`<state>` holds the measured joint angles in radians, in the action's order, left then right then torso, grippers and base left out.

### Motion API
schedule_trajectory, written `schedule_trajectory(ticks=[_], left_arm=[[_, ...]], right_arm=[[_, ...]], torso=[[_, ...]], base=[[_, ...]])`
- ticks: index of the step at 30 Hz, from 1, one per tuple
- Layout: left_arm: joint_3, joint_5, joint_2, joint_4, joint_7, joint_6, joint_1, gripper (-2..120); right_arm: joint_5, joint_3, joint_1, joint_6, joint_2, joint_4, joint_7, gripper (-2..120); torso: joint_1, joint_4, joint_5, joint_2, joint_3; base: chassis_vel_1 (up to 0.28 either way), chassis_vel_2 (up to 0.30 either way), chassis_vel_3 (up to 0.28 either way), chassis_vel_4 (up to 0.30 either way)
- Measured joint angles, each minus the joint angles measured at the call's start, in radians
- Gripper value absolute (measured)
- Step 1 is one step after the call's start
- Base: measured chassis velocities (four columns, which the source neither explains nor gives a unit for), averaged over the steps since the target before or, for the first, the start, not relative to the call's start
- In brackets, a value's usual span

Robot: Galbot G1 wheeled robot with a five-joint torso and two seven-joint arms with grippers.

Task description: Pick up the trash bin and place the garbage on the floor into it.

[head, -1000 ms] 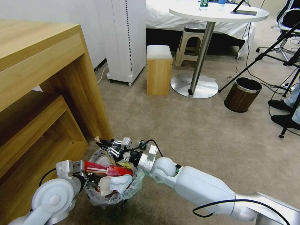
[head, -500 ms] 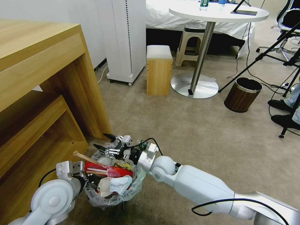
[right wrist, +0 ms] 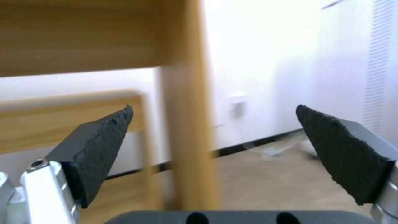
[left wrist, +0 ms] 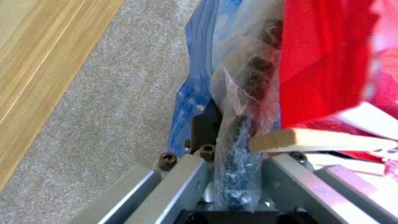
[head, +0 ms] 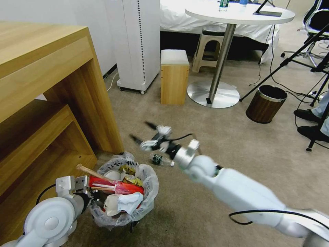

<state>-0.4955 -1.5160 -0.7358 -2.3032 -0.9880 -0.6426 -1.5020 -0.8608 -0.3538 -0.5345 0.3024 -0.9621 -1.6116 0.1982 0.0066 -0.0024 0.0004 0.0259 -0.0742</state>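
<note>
**Two grippers, one full bin**

Two grippers are at work here. The left gripper [left wrist: 232, 174] is closed tight on the rim of the trash bin [head: 124, 212], pinching the crinkly plastic bag [left wrist: 238, 102] between its metal fingers. Its arm comes in low from the near left, next to the wooden desk [head: 48, 85].

The right gripper [head: 144, 132] is wide open and holds nothing. Its black pads [right wrist: 99, 149] are far apart. Its arm reaches out long from the near right and hangs in the air above the floor [head: 212, 144], past the bin.

The bin sits on the tan carpet by the desk leg. It is piled with garbage: a red wrapper [head: 118, 187], crumpled white paper [head: 128, 202] and a wooden stick [head: 89, 171] poking out over the rim.

A small bottle [head: 161, 160] with a green label lies on the floor just beside the bin, under the right arm.

The left wrist view shows the grip up close, with the stick's end just beside the fingers. The right wrist view looks at the desk leg and a white wall.
</note>
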Motion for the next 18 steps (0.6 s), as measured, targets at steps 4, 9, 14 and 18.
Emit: schedule_trajectory(ticks=[4,9,14,18], left_arm=[[0.008,0.030,-0.020,-0.002,0.020,-0.001,-0.004,0],[0.015,0.042,-0.025,-0.009,0.041,0.000,0.007,0],[0.014,0.027,-0.002,-0.033,0.047,-0.004,0.010,0],[0.005,0.003,0.030,-0.050,0.033,-0.009,0.001,0]], right_arm=[[0.031,0.161,-0.081,-0.022,0.031,-0.005,-0.038,100],[0.074,0.377,-0.232,-0.055,0.063,-0.045,-0.086,100],[0.198,0.595,-0.443,-0.070,0.071,-0.054,-0.119,100],[0.263,0.709,-0.580,-0.063,0.051,-0.056,-0.119,100]], torso=[[0.000,0.0002,0.0000,0.000,0.000],[0.000,0.0003,-0.0001,0.000,0.000],[0.000,-0.0001,0.0000,0.000,0.000],[0.000,0.0002,0.0001,0.000,0.000]], base=[[0.000,0.000,0.000,0.000],[0.000,0.000,0.000,0.000],[0.000,0.000,0.000,0.000],[0.000,0.000,0.000,0.000]])
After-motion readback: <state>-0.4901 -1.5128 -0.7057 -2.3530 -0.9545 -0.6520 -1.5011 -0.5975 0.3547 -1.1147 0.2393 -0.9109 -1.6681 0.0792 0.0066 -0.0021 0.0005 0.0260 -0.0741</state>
